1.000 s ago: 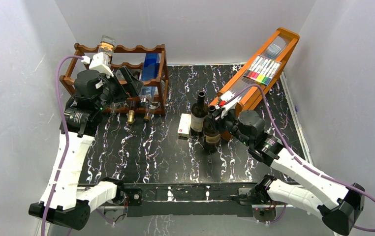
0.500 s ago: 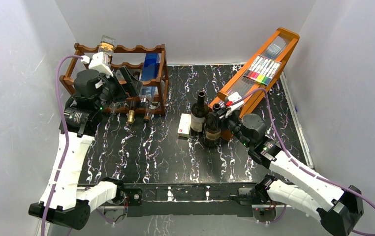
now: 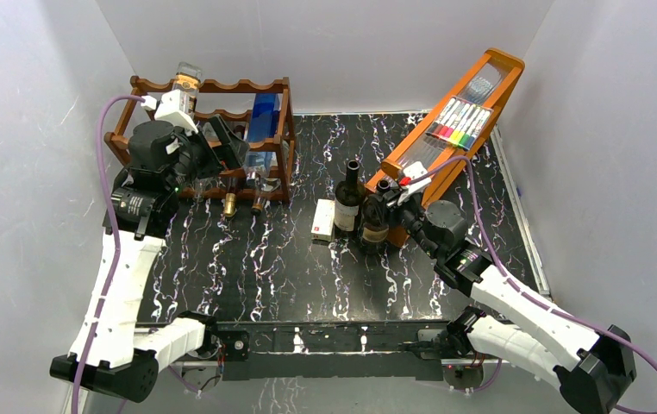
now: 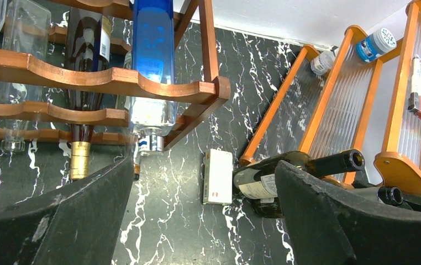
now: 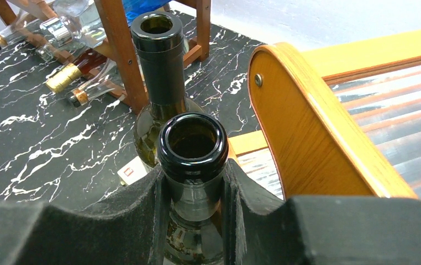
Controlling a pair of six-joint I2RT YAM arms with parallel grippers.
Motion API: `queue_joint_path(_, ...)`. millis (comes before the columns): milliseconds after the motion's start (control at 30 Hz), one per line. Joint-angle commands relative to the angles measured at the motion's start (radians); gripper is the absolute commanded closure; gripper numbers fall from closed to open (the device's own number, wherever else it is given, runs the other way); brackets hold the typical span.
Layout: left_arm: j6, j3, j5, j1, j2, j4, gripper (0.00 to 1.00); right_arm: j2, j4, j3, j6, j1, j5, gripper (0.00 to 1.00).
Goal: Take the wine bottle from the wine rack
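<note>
1. Currently my right gripper (image 5: 194,190) pinches the neck of the wine bottle (image 5: 192,163), with a finger pressed on either side just under the lip.
2. I see that bottle upright on the table (image 3: 247,259), off the wine rack (image 3: 222,86), close beside a second bottle (image 3: 347,198) and the orange tray stand (image 3: 506,60).
3. My left gripper (image 4: 204,165) hangs before the rack, fingers spread wide, holding nothing.
4. A blue bottle (image 4: 152,49) lies in the rack, and a white box (image 4: 218,176) lies on the table.
</note>
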Motion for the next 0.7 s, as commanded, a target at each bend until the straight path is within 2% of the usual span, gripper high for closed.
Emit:
queue_joint_path(0,0.014,0.036,-0.004,0.0,0.001,0.0,0.02,-0.02,0.16,0.014,0.007,-0.007,0.024,1.0)
queue_joint_path(33,0.015,0.036,-0.004,0.0,0.001,0.0,0.02,-0.022,0.152,0.013,0.008,-0.006,0.023,0.96)
queue_joint_path(100,0.015,0.035,-0.005,0.001,0.0,-0.001,0.02,-0.027,0.137,0.017,0.008,-0.006,0.012,0.81)
queue_joint_path(233,0.018,0.026,-0.007,0.0,-0.003,0.0,0.02,-0.043,0.103,0.022,0.01,-0.007,-0.002,0.36)
queue_joint_path(300,0.018,0.017,-0.006,0.0,-0.006,0.0,0.02,-0.045,0.071,0.04,0.01,-0.006,-0.003,0.23)
queue_joint_path(500,0.016,-0.007,0.0,0.0,-0.02,-0.002,0.02,-0.057,-0.086,0.157,0.002,-0.006,-0.064,0.02)
queue_joint_path(667,0.036,-0.009,0.001,0.0,-0.015,-0.017,0.02,-0.091,-0.245,0.264,-0.009,-0.006,-0.111,0.02)
